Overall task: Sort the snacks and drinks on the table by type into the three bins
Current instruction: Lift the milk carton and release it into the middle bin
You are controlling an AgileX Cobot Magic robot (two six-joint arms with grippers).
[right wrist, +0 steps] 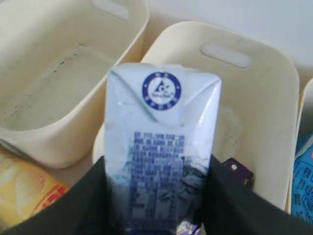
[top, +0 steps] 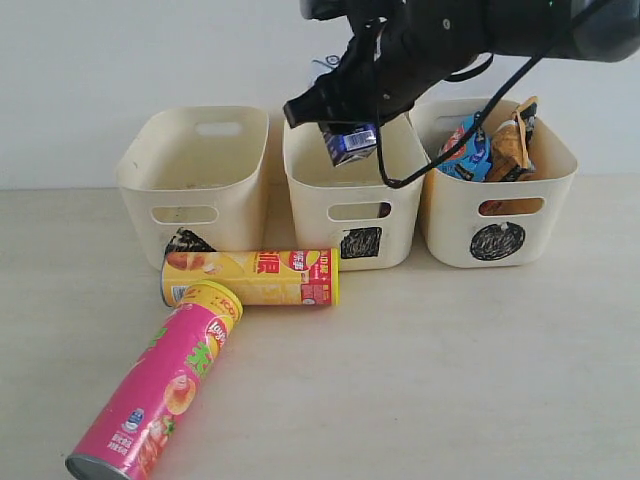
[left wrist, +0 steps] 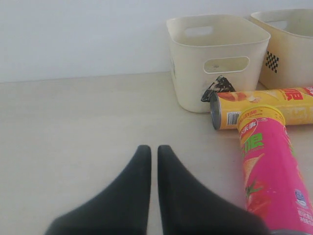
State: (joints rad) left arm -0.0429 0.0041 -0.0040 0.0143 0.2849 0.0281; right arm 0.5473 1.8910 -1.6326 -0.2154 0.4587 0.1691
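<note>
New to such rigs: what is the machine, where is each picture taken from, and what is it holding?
This is a robot with two arms, each ending in a black two-fingered hand. The wide picture is from a camera off the arms; the other two from wrist cameras. The right hand holds a small blue-and-white drink carton above the middle cream plastic bin, where a dark purple carton lies. The left hand is shut and empty over the pale beige table. On it lie a pink chip tube and a yellow chip tube. The bin on the right holds a blue crinkly bag and an orange crinkly bag.
</note>
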